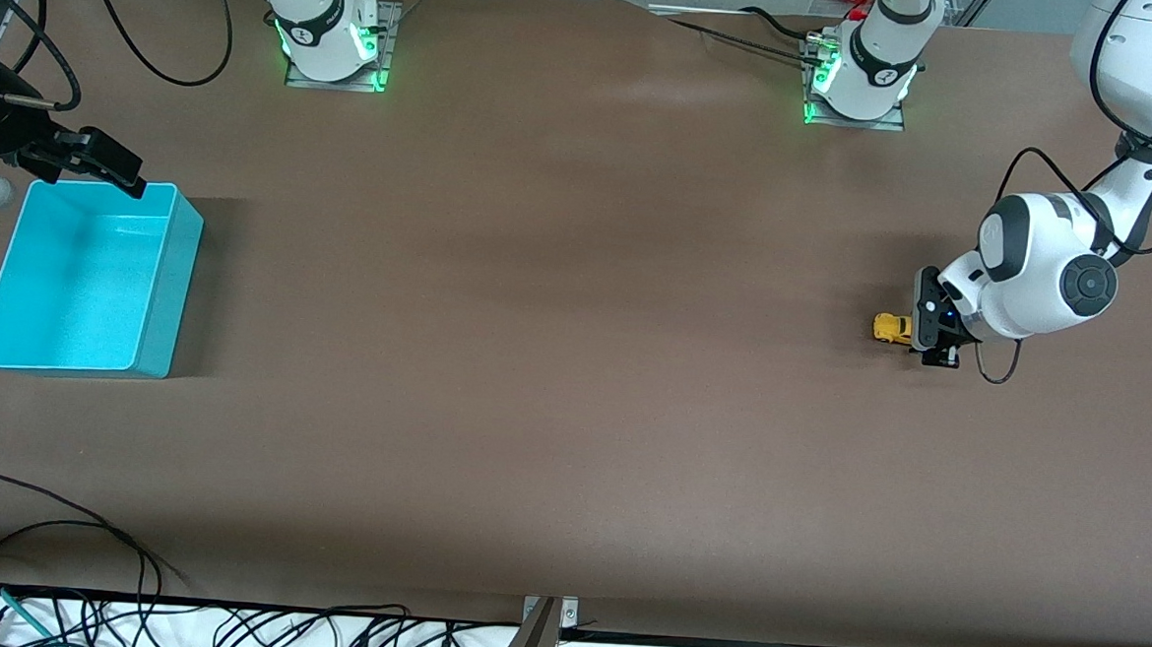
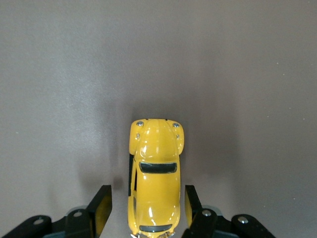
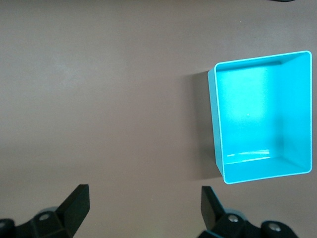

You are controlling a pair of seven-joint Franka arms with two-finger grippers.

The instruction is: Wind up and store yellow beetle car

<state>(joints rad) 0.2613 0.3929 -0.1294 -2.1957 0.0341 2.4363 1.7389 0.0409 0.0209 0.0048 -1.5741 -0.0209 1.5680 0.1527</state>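
Observation:
The yellow beetle car [image 1: 891, 327] sits on the brown table near the left arm's end. In the left wrist view the car [image 2: 155, 173] lies between my left gripper's [image 2: 147, 203] open fingers, with a gap on each side of its body. My left gripper [image 1: 933, 334] is low at the table around the car's rear. The turquoise bin [image 1: 85, 278] stands empty at the right arm's end and shows in the right wrist view [image 3: 262, 119]. My right gripper [image 1: 91, 162] hangs open and empty high over the bare table beside the bin; its fingers [image 3: 74, 203] are wide apart.
Loose cables [image 1: 51, 552] lie at the table's edge nearest the front camera. The two arm bases [image 1: 335, 25] stand along the edge by the robots. The brown table [image 1: 555, 342] stretches bare between the bin and the car.

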